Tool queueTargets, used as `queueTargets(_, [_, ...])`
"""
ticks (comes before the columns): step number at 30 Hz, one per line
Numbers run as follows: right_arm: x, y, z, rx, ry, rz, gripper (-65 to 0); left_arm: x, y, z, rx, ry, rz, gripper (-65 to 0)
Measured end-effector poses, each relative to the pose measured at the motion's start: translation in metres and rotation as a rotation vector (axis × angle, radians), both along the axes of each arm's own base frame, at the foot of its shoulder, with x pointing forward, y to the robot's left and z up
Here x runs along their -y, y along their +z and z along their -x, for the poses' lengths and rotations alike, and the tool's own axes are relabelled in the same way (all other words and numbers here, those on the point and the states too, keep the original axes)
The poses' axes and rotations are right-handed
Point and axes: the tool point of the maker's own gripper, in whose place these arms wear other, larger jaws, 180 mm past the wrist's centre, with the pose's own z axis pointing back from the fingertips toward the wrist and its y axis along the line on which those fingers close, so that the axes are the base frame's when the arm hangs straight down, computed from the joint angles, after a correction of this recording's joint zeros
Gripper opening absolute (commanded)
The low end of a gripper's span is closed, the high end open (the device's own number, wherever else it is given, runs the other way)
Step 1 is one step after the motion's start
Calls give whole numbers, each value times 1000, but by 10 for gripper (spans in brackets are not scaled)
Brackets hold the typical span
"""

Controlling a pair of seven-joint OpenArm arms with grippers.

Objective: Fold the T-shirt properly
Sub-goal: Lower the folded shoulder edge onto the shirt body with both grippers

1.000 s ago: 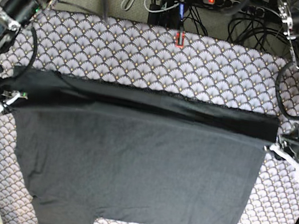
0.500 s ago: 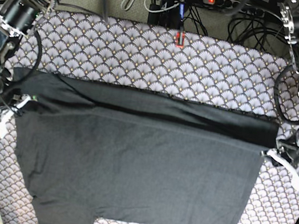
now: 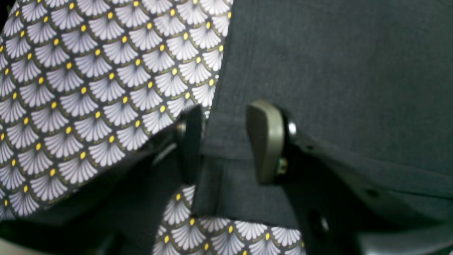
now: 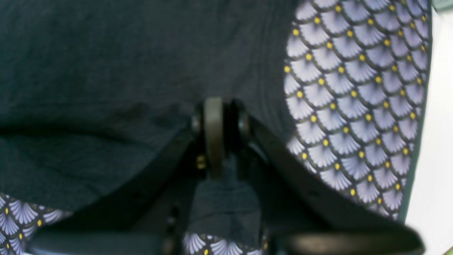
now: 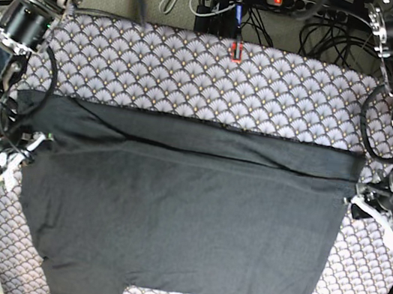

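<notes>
T-shirt [image 5: 178, 205] spread flat on scalloped cloth [image 5: 195, 70], top edge folded into band spanning both arms; left gripper [image 3: 226, 143] at shirt's edge, jaws parted, hem lying between pads, no pinch; right gripper [image 4: 219, 138] easing open on fabric at opposite edge, fold bunched behind pads.

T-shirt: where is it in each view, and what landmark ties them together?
Base: T-shirt spans the middle, left to right.
Left wrist: fills the right side; open left hand straddles its edge.
Right wrist: fills the left; right hand eases open on it.
Shared landmark: scallop-patterned cloth.
</notes>
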Motion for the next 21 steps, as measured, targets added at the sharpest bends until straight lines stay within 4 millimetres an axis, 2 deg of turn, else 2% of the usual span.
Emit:
queueTargets(9, [1, 1, 0, -3, 8, 12, -390, 1, -1, 3, -2, -4, 2, -404])
queueTargets(13, [7, -1, 5, -3, 6, 18, -364, 2, -23, 29, -64, -12, -5, -403])
queueTargets(16, [15, -17, 23, -60, -6, 40, -333, 2, -41, 50, -122, -12, -7, -403])
queueTargets(21, [15, -30, 37, -93, -2, 38, -320, 1, -56, 64, -153, -4, 3, -403])
